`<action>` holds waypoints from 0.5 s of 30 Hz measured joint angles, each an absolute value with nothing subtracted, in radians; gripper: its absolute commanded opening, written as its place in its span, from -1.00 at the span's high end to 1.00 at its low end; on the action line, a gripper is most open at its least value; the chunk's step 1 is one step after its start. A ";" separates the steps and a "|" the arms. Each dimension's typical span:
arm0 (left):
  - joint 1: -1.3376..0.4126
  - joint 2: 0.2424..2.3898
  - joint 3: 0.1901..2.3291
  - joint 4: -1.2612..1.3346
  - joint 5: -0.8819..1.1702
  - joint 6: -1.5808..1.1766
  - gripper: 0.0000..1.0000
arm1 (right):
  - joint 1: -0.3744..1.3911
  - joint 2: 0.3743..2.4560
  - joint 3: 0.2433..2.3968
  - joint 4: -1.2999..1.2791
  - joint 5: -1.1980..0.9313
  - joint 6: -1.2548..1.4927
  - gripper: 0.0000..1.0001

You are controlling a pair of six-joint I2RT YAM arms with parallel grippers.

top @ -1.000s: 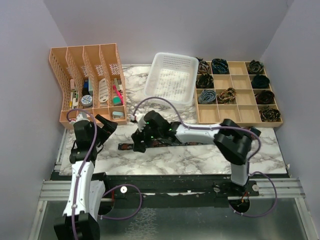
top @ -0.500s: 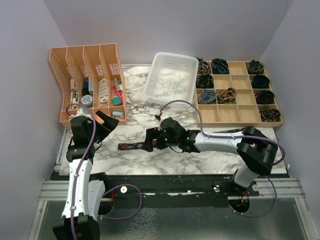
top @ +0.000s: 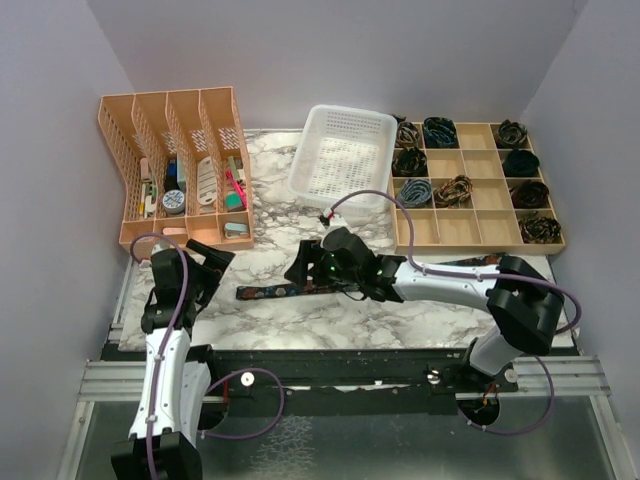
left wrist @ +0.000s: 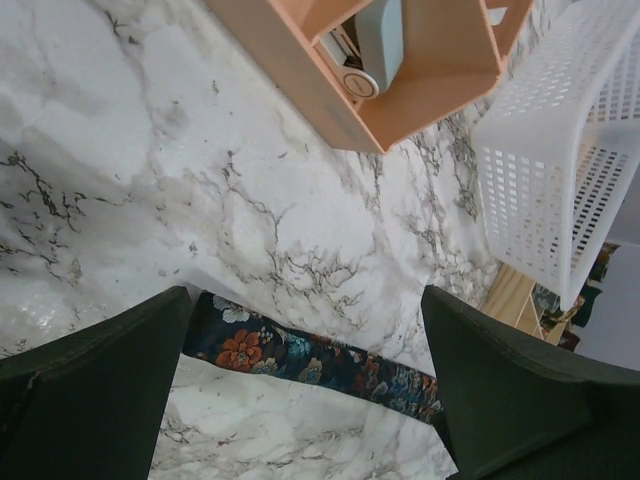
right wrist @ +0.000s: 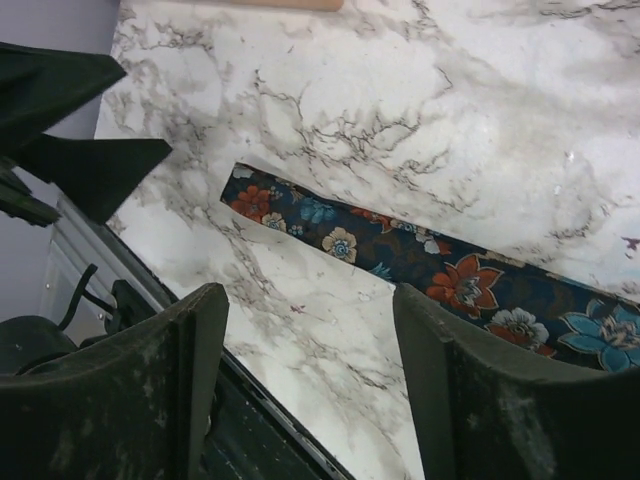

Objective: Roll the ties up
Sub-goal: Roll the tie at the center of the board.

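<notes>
Top view: the long, narrow dark floral-print fabric tie (top: 265, 292) lies flat on the white marble table (top: 400, 320), with the right gripper (top: 300, 268) over its middle and the left gripper (top: 212, 264) beside its narrow end.

Left wrist view — fingers spread wide, holding nothing.

Right wrist view — fingers apart above the tie, not clamping it.

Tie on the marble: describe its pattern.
Tie: dark navy with red, blue and white flowers; best in right wrist view.
</notes>
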State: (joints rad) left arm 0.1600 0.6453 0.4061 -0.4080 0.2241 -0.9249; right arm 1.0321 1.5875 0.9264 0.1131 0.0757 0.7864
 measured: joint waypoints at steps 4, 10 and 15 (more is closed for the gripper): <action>0.162 0.604 0.323 -0.366 0.220 -0.984 -0.92 | 1.032 1.636 0.954 0.149 0.029 0.779 -0.28; 0.162 0.514 0.255 -0.331 0.220 -0.980 -0.80 | 1.032 1.785 1.037 0.170 -0.107 0.728 0.07; 0.162 0.483 0.220 -0.311 0.226 -0.969 -0.78 | 1.032 1.850 1.061 0.202 -0.178 0.740 0.26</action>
